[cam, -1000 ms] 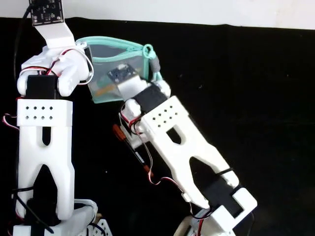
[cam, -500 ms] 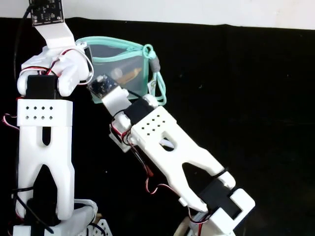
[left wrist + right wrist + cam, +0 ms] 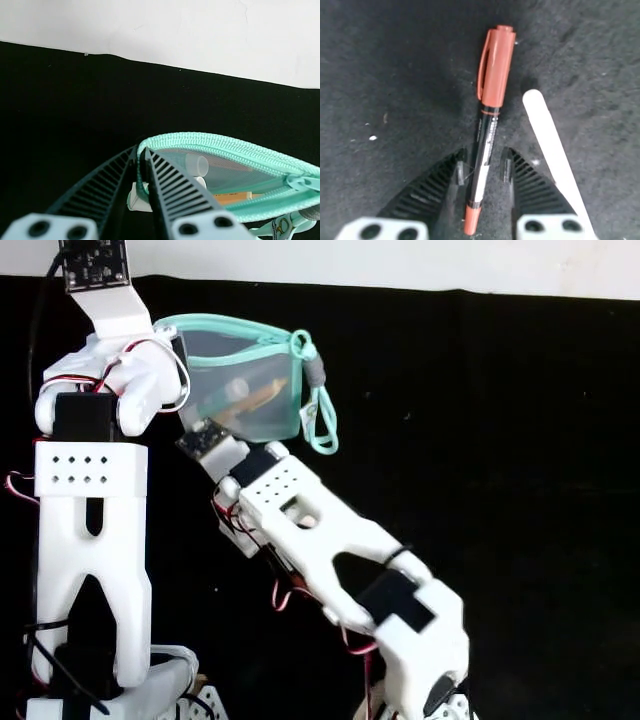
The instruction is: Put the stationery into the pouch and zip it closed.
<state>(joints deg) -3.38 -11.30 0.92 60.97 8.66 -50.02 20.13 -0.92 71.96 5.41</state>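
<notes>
hold: left fingers [image 3: 152, 165] pinched the pouch [image 3: 235, 172] rim at far left, apparently keeping its mouth open; some items already inside | pick: right fingers [image 3: 506, 162] spread astride the pen [image 3: 492, 75] on the bench [image 3: 395, 75], beside a white stick [image 3: 547, 130], seemingly poised to grasp | zip [image 3: 240, 150] undone

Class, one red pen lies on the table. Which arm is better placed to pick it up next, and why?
Right. The right gripper stands open with the red pen between its jaws on the table. The left gripper is shut on the pouch rim, holding it up.
</notes>
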